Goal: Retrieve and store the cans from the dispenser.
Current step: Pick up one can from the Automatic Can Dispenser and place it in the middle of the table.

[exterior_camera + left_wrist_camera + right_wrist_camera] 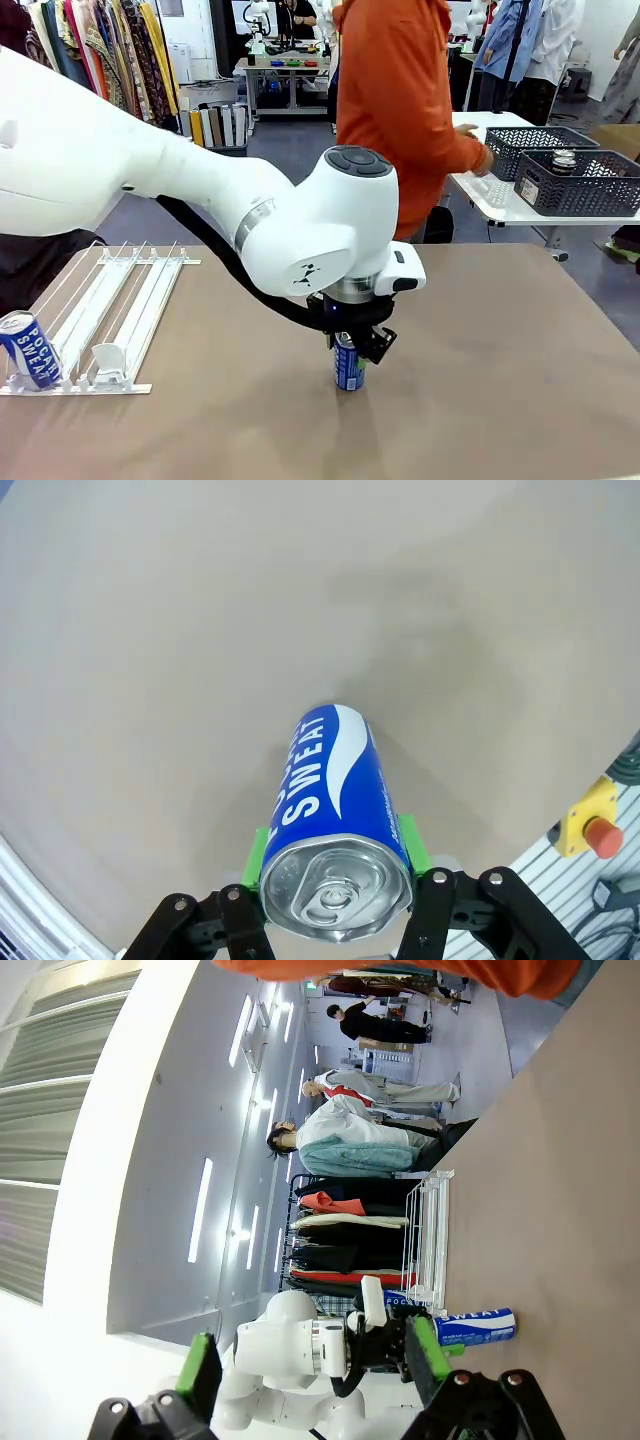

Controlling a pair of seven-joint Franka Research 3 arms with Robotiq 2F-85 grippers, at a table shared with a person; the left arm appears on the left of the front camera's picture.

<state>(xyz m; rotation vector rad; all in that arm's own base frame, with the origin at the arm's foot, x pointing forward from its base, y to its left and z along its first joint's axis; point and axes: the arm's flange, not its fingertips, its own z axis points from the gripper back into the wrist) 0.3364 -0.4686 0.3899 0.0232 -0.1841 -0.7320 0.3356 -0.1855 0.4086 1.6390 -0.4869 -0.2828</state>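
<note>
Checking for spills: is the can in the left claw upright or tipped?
Upright: the can stands vertical under the left claw, silver top up between the green pads.

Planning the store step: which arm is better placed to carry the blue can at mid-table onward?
Left. The left gripper is shut on the blue can from above; the right gripper is open and empty, farther off.
</note>
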